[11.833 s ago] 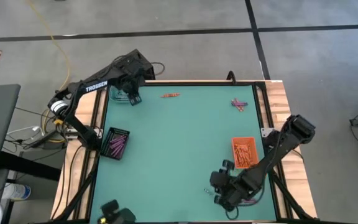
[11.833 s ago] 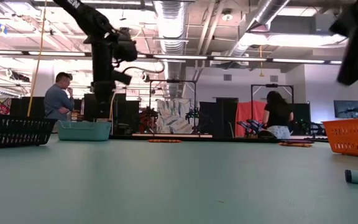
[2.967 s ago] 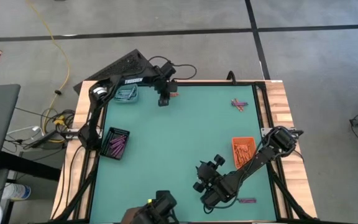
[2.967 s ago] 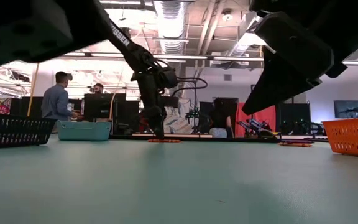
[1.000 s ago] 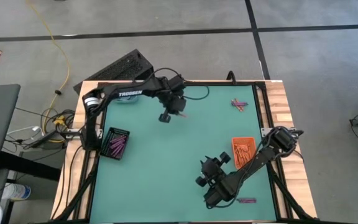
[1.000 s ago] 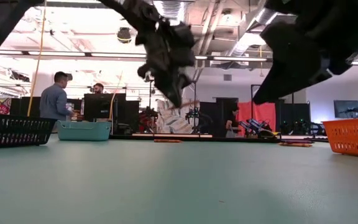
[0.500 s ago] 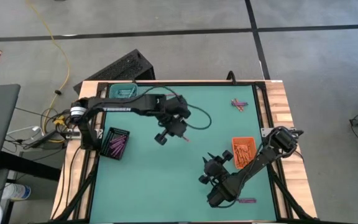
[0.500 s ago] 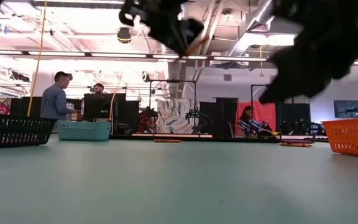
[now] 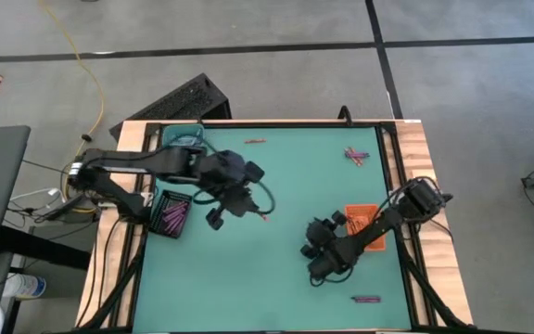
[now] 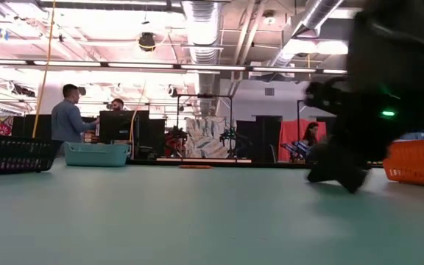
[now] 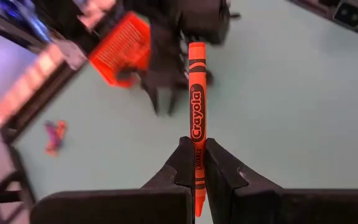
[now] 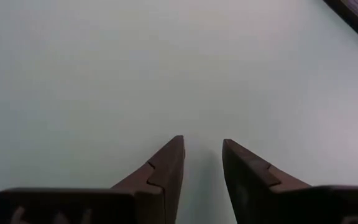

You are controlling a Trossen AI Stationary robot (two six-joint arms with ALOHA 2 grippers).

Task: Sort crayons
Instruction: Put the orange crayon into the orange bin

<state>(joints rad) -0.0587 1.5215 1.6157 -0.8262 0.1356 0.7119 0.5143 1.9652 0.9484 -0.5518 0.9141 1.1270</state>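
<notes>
My left gripper (image 9: 256,210) is over the table's middle, shut on an orange crayon (image 11: 196,93) that sticks out ahead of its fingers. My right gripper (image 9: 314,223) stands open over bare table (image 12: 202,146), just left of the orange tray (image 9: 364,225), and holds nothing. Loose crayons lie flat on the table: an orange one (image 9: 254,141) at the far edge, a small purple and orange bunch (image 9: 357,155) at the far right, and a purple one (image 9: 366,299) near the front edge. My left gripper pinches the orange crayon between its two fingers on the lower part of its paper wrapper (image 11: 196,160), close to one end. The fingers lie along the crayon. Most of its length points forward past the fingertips, and a short stub (image 11: 196,205) shows behind them. It is lifted clear of the table.
A black tray (image 9: 174,211) with purple crayons stands at the left edge. A teal tray (image 9: 185,137) sits at the far left corner. In the low view, people stand in the room behind the table. Between the two arms the green tabletop (image 9: 276,269) is bare.
My left gripper has carried the orange crayon from the far middle toward the table's near edge and a little to the left, after closing on it. My right gripper has moved toward the far edge, alongside the orange tray.
</notes>
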